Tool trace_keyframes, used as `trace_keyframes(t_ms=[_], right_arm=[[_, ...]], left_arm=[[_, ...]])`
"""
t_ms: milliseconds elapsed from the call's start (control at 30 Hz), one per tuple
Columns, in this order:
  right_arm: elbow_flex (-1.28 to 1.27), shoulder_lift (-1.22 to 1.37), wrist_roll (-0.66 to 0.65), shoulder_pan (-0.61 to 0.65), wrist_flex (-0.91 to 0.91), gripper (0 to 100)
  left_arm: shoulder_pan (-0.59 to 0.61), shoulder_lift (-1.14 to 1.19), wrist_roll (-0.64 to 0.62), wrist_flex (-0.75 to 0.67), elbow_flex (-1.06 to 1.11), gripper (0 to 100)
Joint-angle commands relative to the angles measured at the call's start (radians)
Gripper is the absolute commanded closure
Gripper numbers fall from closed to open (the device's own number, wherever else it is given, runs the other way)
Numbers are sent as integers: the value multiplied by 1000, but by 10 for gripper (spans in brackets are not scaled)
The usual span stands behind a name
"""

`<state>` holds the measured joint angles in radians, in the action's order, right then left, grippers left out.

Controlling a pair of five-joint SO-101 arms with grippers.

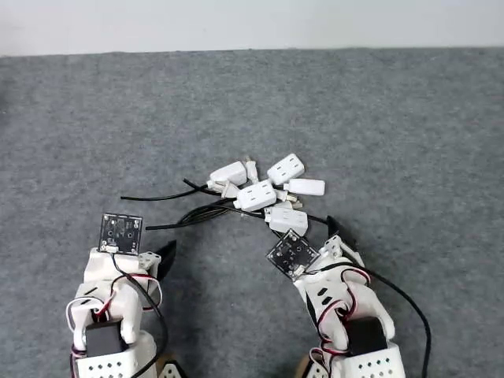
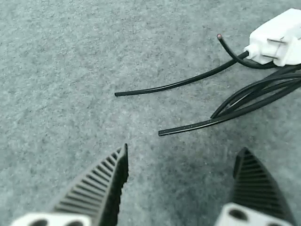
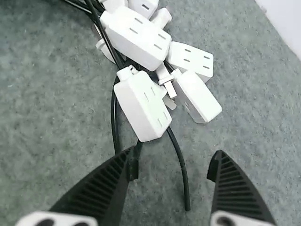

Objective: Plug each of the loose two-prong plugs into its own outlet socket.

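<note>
A heap of white outlet sockets (image 1: 256, 194) and two-prong plugs (image 1: 305, 187) lies mid-table, with black cords (image 1: 201, 213) trailing to the left. My right gripper (image 1: 316, 233) is open just short of the nearest socket block (image 3: 141, 106), its fingertips (image 3: 128, 157) astride a black cord (image 3: 178, 160). Beyond that block, a plug (image 3: 197, 96) lies with its prongs toward it, and more sockets (image 3: 136, 33) are piled behind. My left gripper (image 2: 184, 150) is open over bare carpet, short of two loose cord ends (image 2: 160, 133). A white plug (image 2: 277, 40) lies farther off.
Grey carpet (image 1: 409, 134) covers the whole table up to a pale wall at the far edge. Both arms sit at the near edge, one (image 1: 110, 315) on the left and one (image 1: 346, 315) on the right. Loose cords (image 2: 249, 99) cross the carpet between the left gripper and the heap.
</note>
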<state>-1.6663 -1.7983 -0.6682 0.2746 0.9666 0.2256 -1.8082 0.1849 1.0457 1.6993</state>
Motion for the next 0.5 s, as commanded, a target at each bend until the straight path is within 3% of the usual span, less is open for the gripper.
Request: trace_keyframes(t_ms=[0,133,300,467], right_arm=[[-17,-12,41,-1,-15,758],[-17,-12,201,-111,-108,760],[-17,-12,236,-470,-312,760],[-17,-12,480,-688,-432,760]], left_arm=[[5,-8,9,0,-16,662],[5,-6,11,2,-16,662],[5,-5,11,5,-16,662],[5,-5,9,5,-16,662]])
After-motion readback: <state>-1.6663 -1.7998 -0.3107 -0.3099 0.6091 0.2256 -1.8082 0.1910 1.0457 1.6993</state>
